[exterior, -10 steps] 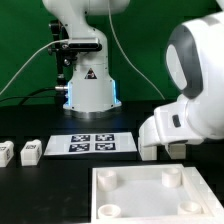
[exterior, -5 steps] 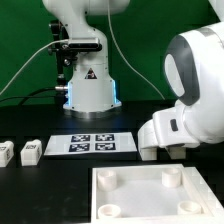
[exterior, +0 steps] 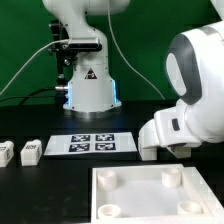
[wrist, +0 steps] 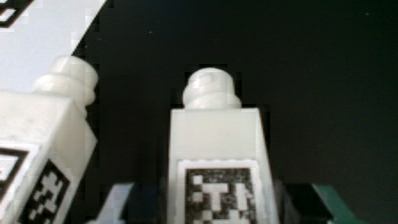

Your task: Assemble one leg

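Looking through the wrist view, we note the leg between the two fingers of the gripper, tag facing the camera, peg end pointing away over the black table. A second leg sits just beside it. We cannot tell whether the fingers press the leg or merely flank it.

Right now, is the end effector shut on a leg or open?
Cannot tell. Wrist view: the end effector straddles one leg, fingers either side, contact unclear; the arm hides it in the exterior view.
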You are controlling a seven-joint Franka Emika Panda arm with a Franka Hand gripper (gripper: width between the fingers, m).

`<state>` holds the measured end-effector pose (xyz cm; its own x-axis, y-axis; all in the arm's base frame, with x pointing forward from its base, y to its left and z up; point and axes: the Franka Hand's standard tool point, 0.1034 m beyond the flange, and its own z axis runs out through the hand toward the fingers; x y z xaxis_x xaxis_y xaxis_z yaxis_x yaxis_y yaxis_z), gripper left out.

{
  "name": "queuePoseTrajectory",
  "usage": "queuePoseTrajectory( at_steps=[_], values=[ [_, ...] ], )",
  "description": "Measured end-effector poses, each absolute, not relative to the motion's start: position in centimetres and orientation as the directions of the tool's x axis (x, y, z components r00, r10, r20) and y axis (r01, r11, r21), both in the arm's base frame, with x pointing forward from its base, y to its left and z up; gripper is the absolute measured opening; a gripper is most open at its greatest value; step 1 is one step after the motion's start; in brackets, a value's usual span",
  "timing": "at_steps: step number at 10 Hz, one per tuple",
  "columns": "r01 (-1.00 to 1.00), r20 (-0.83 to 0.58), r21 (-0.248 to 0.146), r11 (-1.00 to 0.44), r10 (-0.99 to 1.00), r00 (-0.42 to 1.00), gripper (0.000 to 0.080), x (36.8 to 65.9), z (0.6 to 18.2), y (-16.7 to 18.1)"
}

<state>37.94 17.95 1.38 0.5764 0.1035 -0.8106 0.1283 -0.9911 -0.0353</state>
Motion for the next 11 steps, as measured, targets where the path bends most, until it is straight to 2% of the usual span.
queuePoseTrajectory(
  at_steps=[5,6,7,8,9,10,11],
  values=[
    [0.128,-0.811,-0.035,-0.991,0.104,0.576,0.0289,37.9,1.4,18.0],
    [0.144,-0.815,-0.058,-0.988,0.130,0.564,0.0290,38.2,1.8,17.6],
    [0.152,-0.809,-0.083,-0.985,0.155,0.567,0.0290,39.9,3.5,16.6],
    [0.144,-0.784,-0.088,-0.986,0.158,0.600,0.0290,41.8,5.3,15.6],
    [0.127,-0.783,-0.085,-0.988,0.145,0.605,0.0290,42.3,6.4,14.7],
    [0.135,-0.732,-0.093,-0.987,0.159,0.662,0.0290,44.1,6.9,14.3],
    [0.138,-0.668,-0.093,-0.986,0.164,0.726,0.0290,45.5,9.0,13.7]
  ],
)
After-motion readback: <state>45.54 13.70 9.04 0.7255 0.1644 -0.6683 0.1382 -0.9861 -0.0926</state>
